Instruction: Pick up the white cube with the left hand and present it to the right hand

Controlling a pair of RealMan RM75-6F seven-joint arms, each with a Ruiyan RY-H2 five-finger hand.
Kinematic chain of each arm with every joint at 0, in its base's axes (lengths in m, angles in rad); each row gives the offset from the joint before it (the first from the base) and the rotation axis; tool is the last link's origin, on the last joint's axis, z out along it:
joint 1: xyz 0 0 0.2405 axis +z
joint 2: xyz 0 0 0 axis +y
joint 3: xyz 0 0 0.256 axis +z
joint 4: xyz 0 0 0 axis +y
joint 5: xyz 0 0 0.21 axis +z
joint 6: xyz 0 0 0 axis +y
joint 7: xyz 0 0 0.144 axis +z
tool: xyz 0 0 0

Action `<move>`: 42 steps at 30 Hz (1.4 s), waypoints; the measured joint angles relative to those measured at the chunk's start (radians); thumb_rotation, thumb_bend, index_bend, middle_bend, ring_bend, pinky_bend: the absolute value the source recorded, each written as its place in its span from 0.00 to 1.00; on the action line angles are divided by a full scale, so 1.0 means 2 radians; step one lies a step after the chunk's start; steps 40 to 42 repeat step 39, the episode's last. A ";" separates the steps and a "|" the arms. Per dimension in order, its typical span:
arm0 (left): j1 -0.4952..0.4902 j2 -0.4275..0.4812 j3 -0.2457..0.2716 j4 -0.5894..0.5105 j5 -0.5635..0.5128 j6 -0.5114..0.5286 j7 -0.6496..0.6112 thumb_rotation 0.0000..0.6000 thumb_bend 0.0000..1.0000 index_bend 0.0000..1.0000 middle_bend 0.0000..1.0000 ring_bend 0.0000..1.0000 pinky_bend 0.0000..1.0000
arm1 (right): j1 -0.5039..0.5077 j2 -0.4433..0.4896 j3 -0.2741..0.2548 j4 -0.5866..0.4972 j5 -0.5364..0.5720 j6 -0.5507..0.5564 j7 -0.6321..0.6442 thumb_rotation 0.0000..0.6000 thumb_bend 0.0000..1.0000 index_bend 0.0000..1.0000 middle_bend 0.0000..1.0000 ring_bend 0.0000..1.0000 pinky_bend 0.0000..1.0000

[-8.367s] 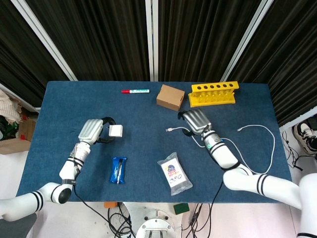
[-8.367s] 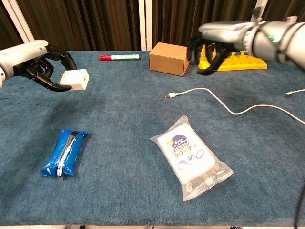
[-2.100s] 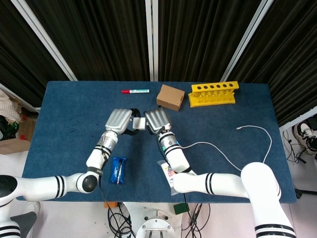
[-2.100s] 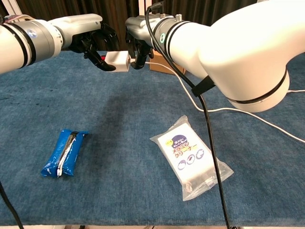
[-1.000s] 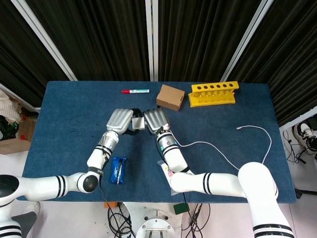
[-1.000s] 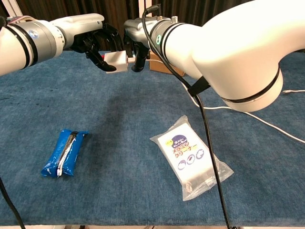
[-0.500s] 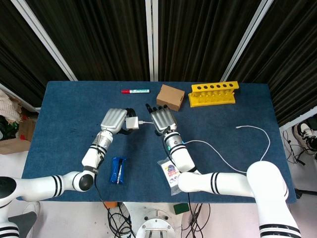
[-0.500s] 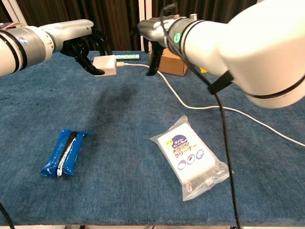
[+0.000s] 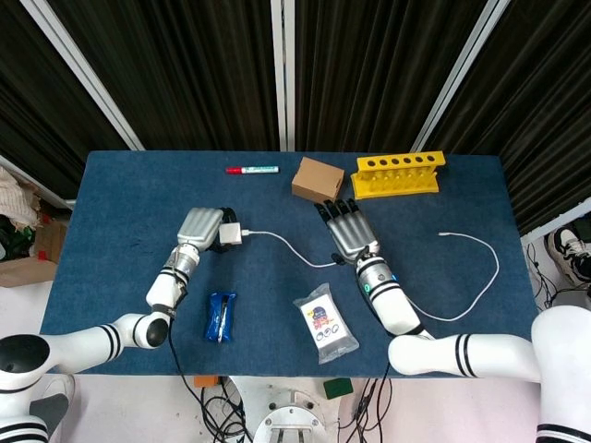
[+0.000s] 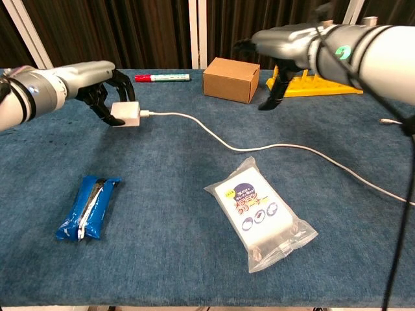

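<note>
The white cube (image 9: 231,235) is a small charger block with a white cable (image 9: 286,245) plugged into its right side. My left hand (image 9: 200,226) grips it from the left, just above the blue table. In the chest view the cube (image 10: 126,114) sits in the fingers of the left hand (image 10: 96,83) at the left. My right hand (image 9: 348,231) is open, fingers spread, well to the right of the cube and holding nothing. It hovers near the cardboard box in the chest view, right hand (image 10: 292,42).
The cable (image 10: 311,153) trails right across the table. A blue packet (image 9: 220,317) and a wipes pack (image 9: 325,329) lie near the front edge. At the back are a red marker (image 9: 252,170), a cardboard box (image 9: 318,180) and a yellow rack (image 9: 399,174).
The hands met at the cube, then parted. The right hand let go, opened and moved right. The left hand carried the cube left and lower, the cable now stretched out from it.
</note>
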 measured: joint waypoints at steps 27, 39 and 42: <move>0.195 0.220 0.087 -0.173 0.155 0.260 0.028 1.00 0.23 0.22 0.21 0.16 0.24 | -0.280 0.217 -0.113 -0.018 -0.320 0.137 0.335 1.00 0.25 0.00 0.12 0.00 0.08; 0.324 0.262 0.151 -0.216 0.268 0.392 -0.017 1.00 0.22 0.22 0.21 0.16 0.23 | -0.408 0.190 -0.153 0.071 -0.428 0.246 0.438 1.00 0.28 0.00 0.11 0.00 0.05; 0.324 0.262 0.151 -0.216 0.268 0.392 -0.017 1.00 0.22 0.22 0.21 0.16 0.23 | -0.408 0.190 -0.153 0.071 -0.428 0.246 0.438 1.00 0.28 0.00 0.11 0.00 0.05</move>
